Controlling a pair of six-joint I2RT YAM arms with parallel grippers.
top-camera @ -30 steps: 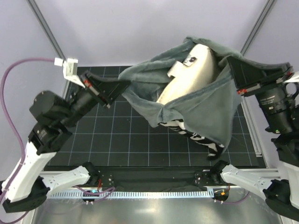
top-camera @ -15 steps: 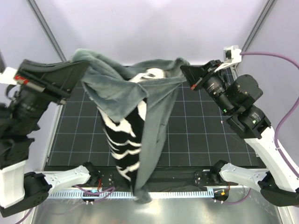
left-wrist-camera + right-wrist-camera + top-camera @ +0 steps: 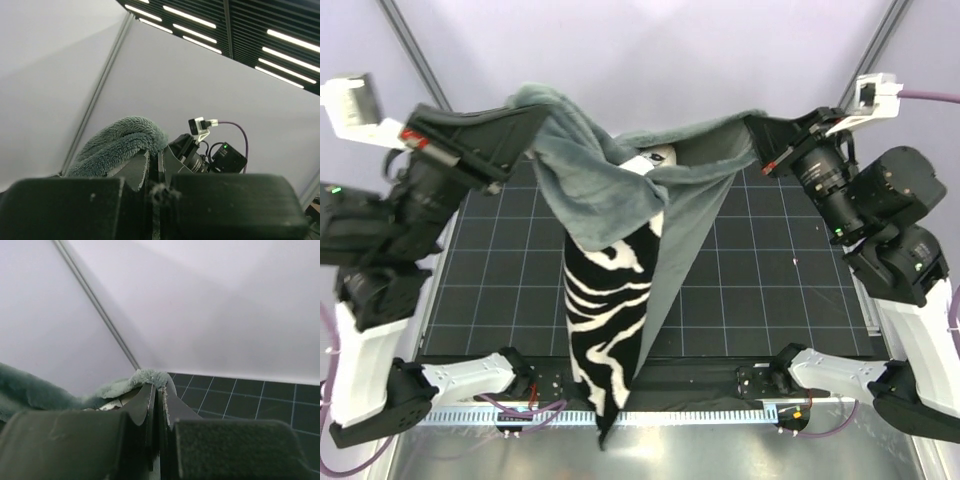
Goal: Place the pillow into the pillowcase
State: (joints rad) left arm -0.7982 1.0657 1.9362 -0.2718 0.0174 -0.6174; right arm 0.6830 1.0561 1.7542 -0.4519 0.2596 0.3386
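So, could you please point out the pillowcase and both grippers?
pillowcase (image 3: 605, 300), top external view, zebra side
left gripper (image 3: 154, 162), left wrist view, between fingertips
right gripper (image 3: 158, 390), right wrist view, between fingertips

Top external view: high above and behind the pillowcase (image 3: 610, 190), facing down over it, far enough to take in the whole grid mat (image 3: 740, 290). Left wrist view: hard against the pillowcase's upper left edge, facing up across it toward the right arm (image 3: 227, 157). Right wrist view: hard against its upper right edge, facing past it to the grid mat and wall (image 3: 225, 315). All three share the pillowcase's grey plush.
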